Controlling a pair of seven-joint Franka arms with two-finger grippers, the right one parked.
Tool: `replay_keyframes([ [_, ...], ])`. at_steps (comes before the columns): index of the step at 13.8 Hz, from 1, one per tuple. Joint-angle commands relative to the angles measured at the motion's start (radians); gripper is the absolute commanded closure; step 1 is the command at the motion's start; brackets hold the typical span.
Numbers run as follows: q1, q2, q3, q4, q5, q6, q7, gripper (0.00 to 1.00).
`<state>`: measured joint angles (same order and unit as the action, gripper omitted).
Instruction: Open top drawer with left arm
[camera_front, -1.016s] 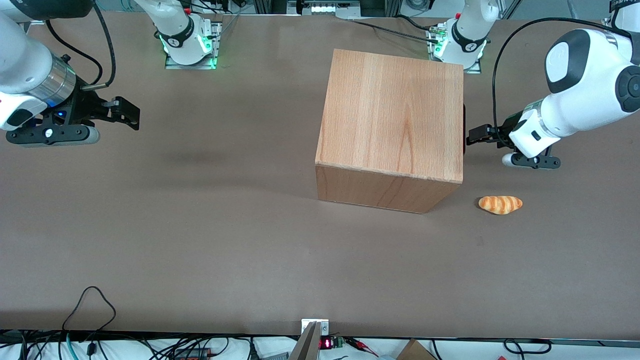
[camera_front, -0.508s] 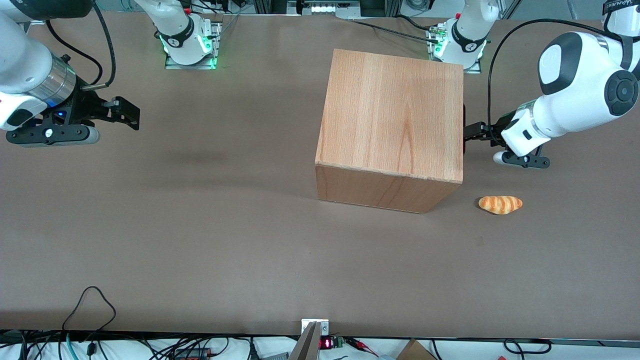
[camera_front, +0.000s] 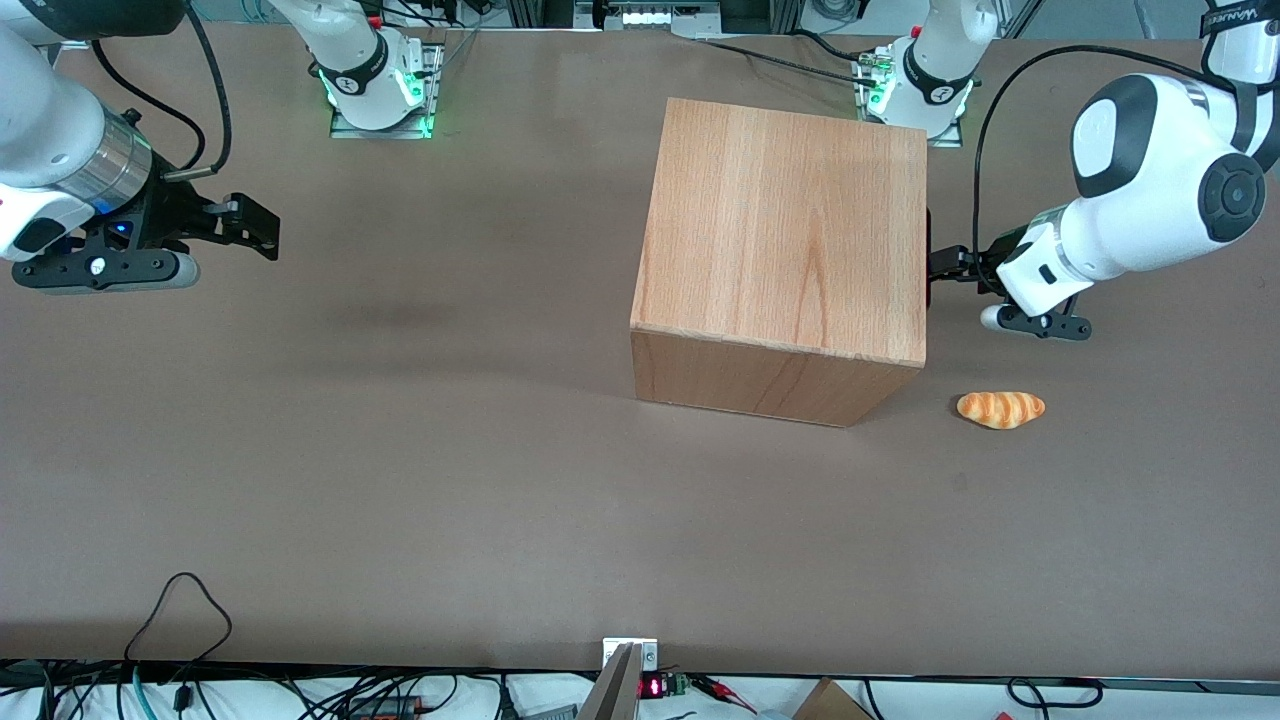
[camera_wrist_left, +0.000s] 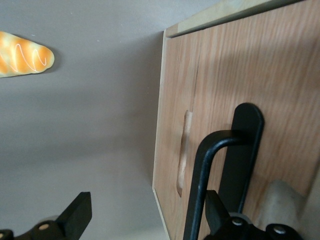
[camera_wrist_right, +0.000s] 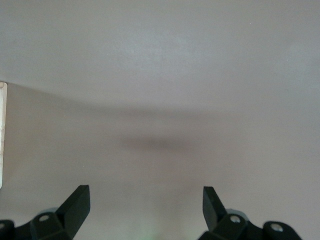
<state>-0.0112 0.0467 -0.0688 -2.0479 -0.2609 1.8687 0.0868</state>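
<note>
Light wood, grain upright: top drawer (camera_wrist_left: 280, 65) fully shut, front panel flush in the face of the big wooden box (camera_front: 790, 230) turned toward the working arm's end of the desk (camera_front: 400, 480). Slim black bar handle (camera_wrist_left: 235, 165) standing proud of that panel, seen close in the left wrist view; from the front, only a dark sliver at the box's edge.

Hand (camera_front: 945, 268) of the left arm (camera_front: 1150, 190) now right at that face, spread wide: 1 finger (camera_wrist_left: 75, 217) out over bare desk, the other (camera_wrist_left: 216, 212) down beside the bar, handle lying between the 2. No pinch yet.

Moved in over the last second: 1 s ago a clear gap between fingertips and box, half a second ago nearly closed, now fingertips up against the drawer front. Box itself unshifted, drawer no farther out.

Meaning for the task, as a judgement: approach done, grasp pending. Next likely step: press fingers together on the bar, then pull straight away from the box. Risk: bar sitting off-centre, near 1 finger, so a lopsided grip or a slip.

Small striped orange bread roll (camera_front: 1001, 409) on the desk near the box's corner, nearer the front camera than the hand, possibly in the drawer's path.
</note>
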Motion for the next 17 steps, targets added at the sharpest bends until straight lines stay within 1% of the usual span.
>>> replay_keyframes([
  [1, 0.007, 0.012, 0.000, -0.006, -0.029, 0.014, 0.051, 0.00],
  [5, 0.031, 0.031, 0.004, -0.005, -0.012, 0.014, 0.073, 0.00],
  [7, 0.063, 0.038, 0.001, -0.002, 0.018, 0.014, 0.080, 0.00],
  [12, 0.122, 0.044, 0.007, 0.003, 0.025, 0.014, 0.113, 0.00],
  [13, 0.138, 0.044, 0.007, 0.005, 0.038, 0.012, 0.126, 0.00],
  [14, 0.154, 0.044, 0.006, 0.006, 0.069, 0.012, 0.128, 0.00],
  [17, 0.200, 0.044, 0.009, 0.009, 0.081, 0.012, 0.131, 0.00],
])
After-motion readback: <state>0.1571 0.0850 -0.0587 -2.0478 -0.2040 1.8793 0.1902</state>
